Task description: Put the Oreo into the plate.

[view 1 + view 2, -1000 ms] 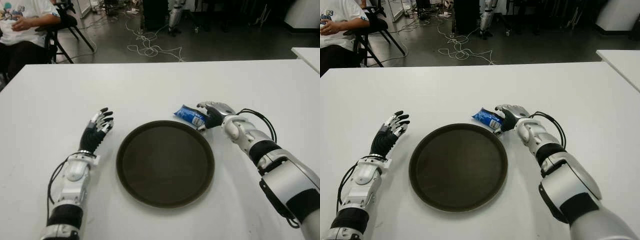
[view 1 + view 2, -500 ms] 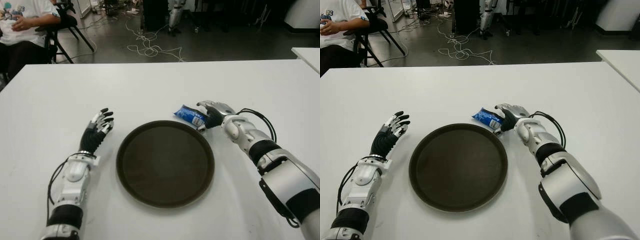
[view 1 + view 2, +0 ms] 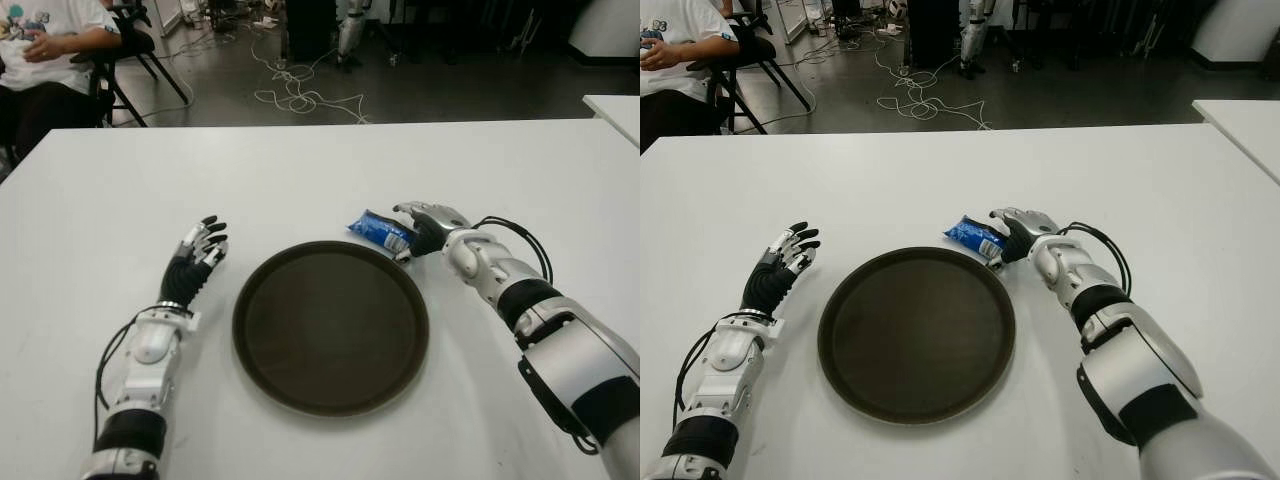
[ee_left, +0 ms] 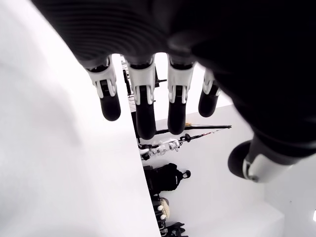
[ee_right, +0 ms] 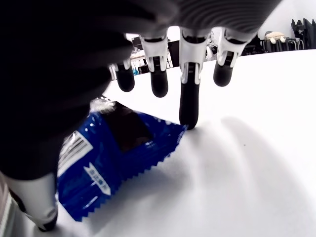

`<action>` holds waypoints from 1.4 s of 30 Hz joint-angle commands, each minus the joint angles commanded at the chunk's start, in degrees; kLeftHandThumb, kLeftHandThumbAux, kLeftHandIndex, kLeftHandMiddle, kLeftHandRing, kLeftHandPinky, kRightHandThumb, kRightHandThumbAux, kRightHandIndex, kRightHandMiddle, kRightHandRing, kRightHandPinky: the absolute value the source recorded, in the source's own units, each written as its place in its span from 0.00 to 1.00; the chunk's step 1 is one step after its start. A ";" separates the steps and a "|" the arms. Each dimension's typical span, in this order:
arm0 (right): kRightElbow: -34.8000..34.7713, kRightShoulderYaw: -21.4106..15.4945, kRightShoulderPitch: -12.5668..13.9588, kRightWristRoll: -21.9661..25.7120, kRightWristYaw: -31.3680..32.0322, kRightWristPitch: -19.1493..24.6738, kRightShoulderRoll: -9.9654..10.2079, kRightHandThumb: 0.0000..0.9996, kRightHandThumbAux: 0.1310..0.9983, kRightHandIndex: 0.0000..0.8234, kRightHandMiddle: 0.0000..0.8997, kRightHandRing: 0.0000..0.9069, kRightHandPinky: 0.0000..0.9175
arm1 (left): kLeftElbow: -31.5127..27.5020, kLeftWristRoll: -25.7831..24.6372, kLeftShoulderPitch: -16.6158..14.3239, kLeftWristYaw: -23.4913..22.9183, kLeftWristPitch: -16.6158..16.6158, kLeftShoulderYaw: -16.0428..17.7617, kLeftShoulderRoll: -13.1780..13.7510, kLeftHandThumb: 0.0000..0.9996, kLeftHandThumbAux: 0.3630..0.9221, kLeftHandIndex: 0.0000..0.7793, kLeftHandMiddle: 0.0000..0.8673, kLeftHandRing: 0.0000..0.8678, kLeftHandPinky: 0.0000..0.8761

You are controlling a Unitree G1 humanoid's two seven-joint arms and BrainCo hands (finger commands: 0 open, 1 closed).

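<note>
Item one: plate (image 3: 331, 327), round, dark, empty, my landmark at table (image 3: 320, 170) centre.

Item two: Oreo (image 3: 381, 231), blue packet, lying on the table just beyond the plate's far right rim, not yet inside.

Item three: my right hand (image 3: 425, 228), over the packet's right end, fingers (image 5: 188, 94) spread, one tip touching the table; nothing clamped. I judge it is set to close around the packet.

Item four: my left hand (image 3: 195, 258), left of the plate, fingers relaxed, holding nothing.
</note>
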 joint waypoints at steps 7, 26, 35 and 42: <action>-0.41 -0.04 0.11 -0.02 -0.94 -0.39 -0.18 0.00 0.80 0.40 0.33 0.37 0.35 | -0.10 0.34 0.08 0.40 -0.39 -0.19 -0.15 0.27 0.25 0.14 0.22 0.18 0.13; -1.48 -3.42 0.80 1.89 -7.52 0.28 -0.19 0.33 0.77 0.72 0.80 0.80 0.78 | -0.08 -0.37 -0.13 0.06 0.06 -0.15 -0.51 0.28 0.27 0.14 0.22 0.18 0.13; -1.58 -4.96 1.21 2.49 -10.38 0.72 -0.02 0.37 0.76 0.73 0.81 0.81 0.78 | -0.28 0.20 0.22 0.82 -0.67 -0.24 -0.52 0.28 0.26 0.13 0.21 0.18 0.13; -1.52 -5.45 1.45 2.45 -12.02 1.12 0.13 0.37 0.76 0.72 0.80 0.80 0.75 | -0.60 -0.03 0.29 0.70 -0.61 -0.25 -0.62 0.29 0.29 0.13 0.22 0.18 0.14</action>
